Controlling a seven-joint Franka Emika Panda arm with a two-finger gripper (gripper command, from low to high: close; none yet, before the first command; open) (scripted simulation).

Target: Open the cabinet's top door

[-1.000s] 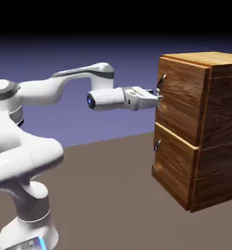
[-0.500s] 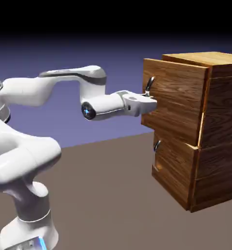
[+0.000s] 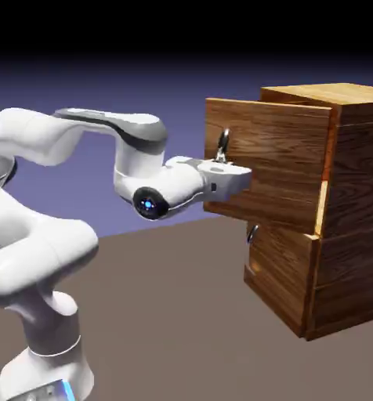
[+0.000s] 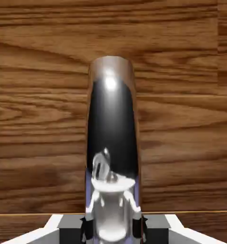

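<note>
In the exterior view, the fingers [image 3: 223,163] are at the curved metal handle [image 3: 223,146] of the top door [image 3: 272,157], which stands partly open from the cabinet [image 3: 362,188] beyond them. In the hand view, the fingers are closed on the handle, wood grain behind.

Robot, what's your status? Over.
Gripper shut on top door's handle. Top door partly open. Nothing seen in the way. Over.

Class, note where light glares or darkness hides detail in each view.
Exterior view: backdrop fades to black at the top, white arm shines brightly; hand view: a white glare spot on the metal handle, door grain crisp.
</note>
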